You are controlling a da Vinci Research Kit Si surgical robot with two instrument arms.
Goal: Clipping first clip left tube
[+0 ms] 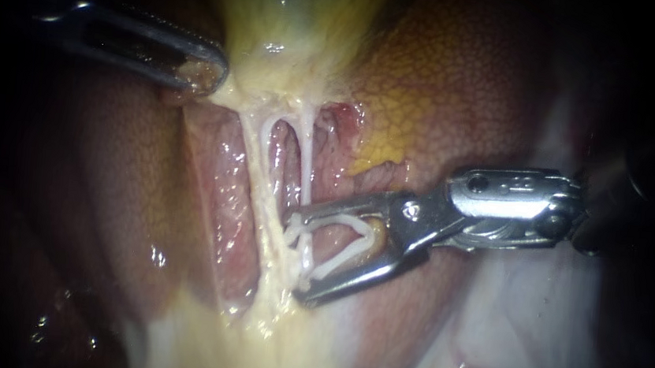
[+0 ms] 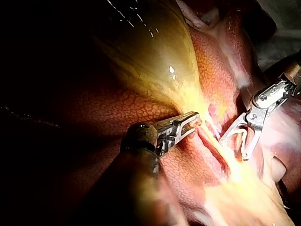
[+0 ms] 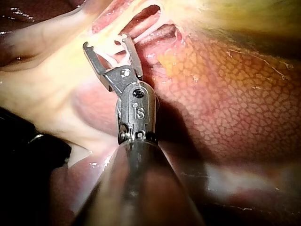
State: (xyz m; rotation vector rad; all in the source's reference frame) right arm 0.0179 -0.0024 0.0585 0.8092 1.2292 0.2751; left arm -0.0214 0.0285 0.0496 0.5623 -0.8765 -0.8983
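Note:
Two pale tubes run down from the gallbladder [image 1: 293, 31]: the left tube [image 1: 254, 162] and the right tube [image 1: 307, 147]. My left instrument [image 1: 199, 74] comes in from the upper left. Its jaws are shut on yellowish tissue at the gallbladder's lower end, also seen in the left wrist view [image 2: 194, 120]. My right instrument [image 1: 299, 257] comes in from the right, jaws wide apart, carrying an open white clip [image 1: 336, 222] between them. The clip's open end reaches the lower part of the tubes. Whether it fully straddles the left tube, I cannot tell. The right instrument [image 3: 106, 42] shows the same spread.
Mottled red-brown liver [image 1: 448, 68] lies behind and to the right of the tubes. Pale yellow fatty tissue [image 1: 250, 343] spreads below them. Whitish membrane [image 1: 529, 320] sits under the right instrument's shaft. The left wrist view shows the right instrument [image 2: 233, 149] beside the left jaws.

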